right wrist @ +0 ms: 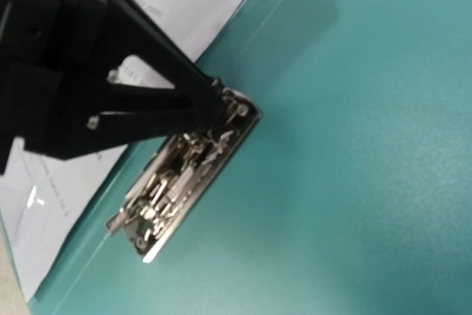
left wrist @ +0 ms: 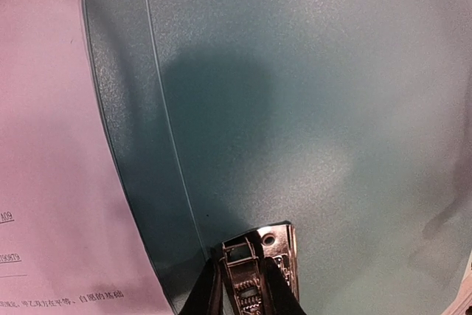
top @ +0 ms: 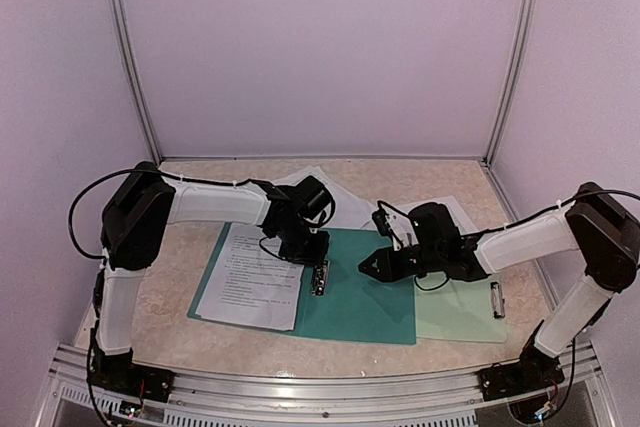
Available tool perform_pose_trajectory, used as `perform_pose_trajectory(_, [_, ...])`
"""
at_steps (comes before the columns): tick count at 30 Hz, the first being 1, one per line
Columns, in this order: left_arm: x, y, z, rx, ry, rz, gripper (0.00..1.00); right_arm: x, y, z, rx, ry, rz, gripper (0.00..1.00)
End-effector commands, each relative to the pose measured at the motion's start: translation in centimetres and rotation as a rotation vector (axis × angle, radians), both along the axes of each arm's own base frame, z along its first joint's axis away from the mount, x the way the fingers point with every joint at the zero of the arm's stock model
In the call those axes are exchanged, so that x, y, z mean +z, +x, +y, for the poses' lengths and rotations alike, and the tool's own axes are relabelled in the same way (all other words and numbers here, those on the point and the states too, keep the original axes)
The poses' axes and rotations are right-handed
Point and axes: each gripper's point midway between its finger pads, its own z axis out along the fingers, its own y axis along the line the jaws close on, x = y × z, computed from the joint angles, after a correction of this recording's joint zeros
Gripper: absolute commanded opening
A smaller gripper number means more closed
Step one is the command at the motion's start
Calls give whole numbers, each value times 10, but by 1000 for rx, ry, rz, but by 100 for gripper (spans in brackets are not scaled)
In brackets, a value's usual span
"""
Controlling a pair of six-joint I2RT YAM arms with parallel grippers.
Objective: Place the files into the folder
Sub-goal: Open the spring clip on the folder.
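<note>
Teal-green flat card folder (top: 370, 302) is lying open; left gripper (right wrist: 220, 105) is clamping its silver metal clip (right wrist: 184, 175), probably needing a square lift; right gripper (top: 368, 265) is hovering just right, part open and empty.

Files (top: 250, 282) on left half of folder (top: 370, 297), clip (top: 320, 277) at middle, clipboard (top: 462, 312) beside right edge.

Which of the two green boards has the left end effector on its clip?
The dark teal folder, in the middle: the left end effector pinches its metal clip. The pale mint clipboard lies further right.
</note>
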Motion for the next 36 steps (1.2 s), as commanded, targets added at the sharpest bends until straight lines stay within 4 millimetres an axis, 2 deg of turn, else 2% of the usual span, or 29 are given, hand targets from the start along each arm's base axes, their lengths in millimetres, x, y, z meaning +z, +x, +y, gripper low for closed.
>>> perform_pose_trajectory(1, [-22,-11,9,12,63,50,13,-10,-10,2,30,-35,-6,23])
perform_pose_trajectory(4, [-22,-12,7,13,60,51,12,-9,-14,6,67,-53,-40,23])
perform_pose_trajectory(9, [-23,-14,5,15,44,65,10,-2,-27,26,173,-136,-146,23])
perform_pose_trajectory(13, [-22,-14,4,21,37,70,7,-11,-35,44,247,-214,-201,22])
perform_pose_trajectory(17, [-22,-15,2,29,21,83,5,-14,-40,57,281,-198,-213,22])
perform_pose_trajectory(19, [-21,-15,2,32,18,85,5,-14,-41,59,281,-182,-204,22])
perform_pose_trajectory(24, [-12,-15,5,45,-9,88,24,-15,-44,52,249,-167,-189,21])
perform_pose_trajectory(26, [-7,-13,7,53,-24,85,28,-15,-45,49,237,-164,-181,21])
perform_pose_trajectory(29, [-3,-10,10,61,-50,94,28,-14,-47,47,225,-151,-169,21])
perform_pose_trajectory(33, [-2,-10,13,71,-80,110,19,-18,-48,43,213,-154,-153,21])
perform_pose_trajectory(36, [0,-10,15,78,-113,129,18,-20,-49,42,211,-157,-144,20])
